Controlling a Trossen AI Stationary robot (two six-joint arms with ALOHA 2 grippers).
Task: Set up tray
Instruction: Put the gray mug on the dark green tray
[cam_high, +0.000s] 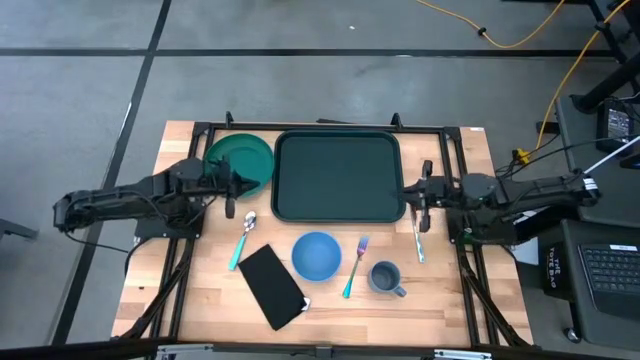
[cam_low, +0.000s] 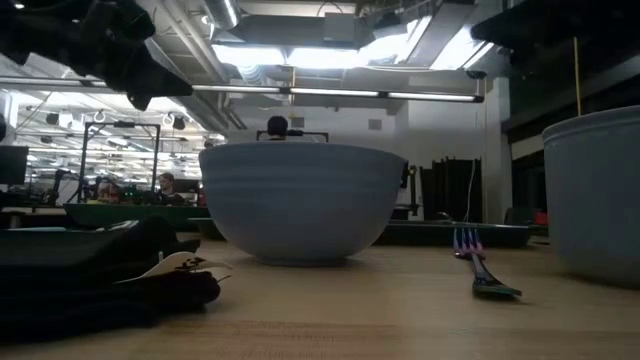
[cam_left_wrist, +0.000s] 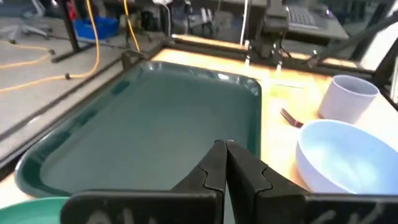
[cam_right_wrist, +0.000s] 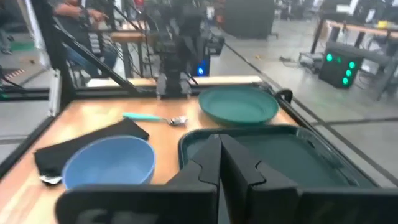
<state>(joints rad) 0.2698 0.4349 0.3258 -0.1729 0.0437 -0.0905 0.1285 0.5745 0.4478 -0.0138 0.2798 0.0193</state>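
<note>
The dark green tray (cam_high: 338, 177) lies flat at the table's far middle, with nothing on it; it also shows in the left wrist view (cam_left_wrist: 155, 130) and the right wrist view (cam_right_wrist: 286, 155). My left gripper (cam_high: 240, 185) is shut and empty, hovering by the tray's left rim, beside the round green plate (cam_high: 242, 158). Its fingertips (cam_left_wrist: 225, 148) point across the tray. My right gripper (cam_high: 412, 190) is shut and empty at the tray's right rim, and its fingertips (cam_right_wrist: 219, 142) point toward the tray's left side.
In front of the tray lie a teal-handled spoon (cam_high: 243, 240), a black napkin (cam_high: 271, 285), a blue bowl (cam_high: 316, 256), a teal fork (cam_high: 355, 265), a grey-blue mug (cam_high: 385, 277) and a knife (cam_high: 419, 238). People sit in the room beyond the table (cam_low: 165, 185).
</note>
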